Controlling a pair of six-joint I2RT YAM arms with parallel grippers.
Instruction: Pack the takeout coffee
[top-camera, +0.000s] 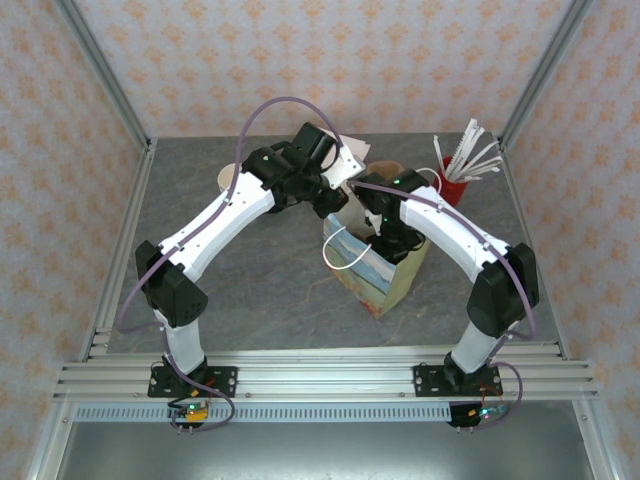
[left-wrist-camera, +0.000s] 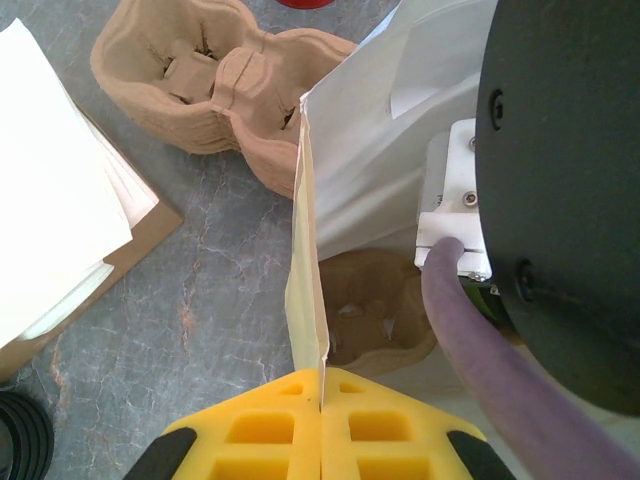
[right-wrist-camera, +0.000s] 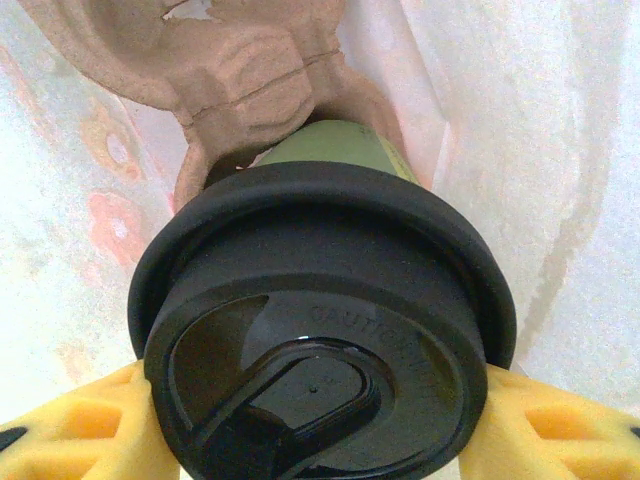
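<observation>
The takeout coffee (right-wrist-camera: 320, 330), a green cup under a round black lid, is held between my right gripper's (right-wrist-camera: 315, 435) yellow fingers (right-wrist-camera: 80, 430), which are shut on it. It is deep inside the white-lined paper bag (top-camera: 385, 275), its base at a pocket of a brown pulp cup carrier (right-wrist-camera: 240, 70) that lies in the bag. My left gripper (left-wrist-camera: 320, 390) is shut on the bag's upright edge (left-wrist-camera: 305, 250) and holds the mouth open. In the top view the left gripper (top-camera: 335, 200) is at the bag's far rim and the right gripper (top-camera: 390, 235) reaches down into the bag.
A second pulp carrier (left-wrist-camera: 210, 85) lies on the grey table beyond the bag, with white napkins (left-wrist-camera: 50, 200) to its left and black lids (left-wrist-camera: 20, 435) at the near left. A red cup of straws (top-camera: 455, 185) stands at the back right. A cup stack (top-camera: 228, 180) stands at the back left.
</observation>
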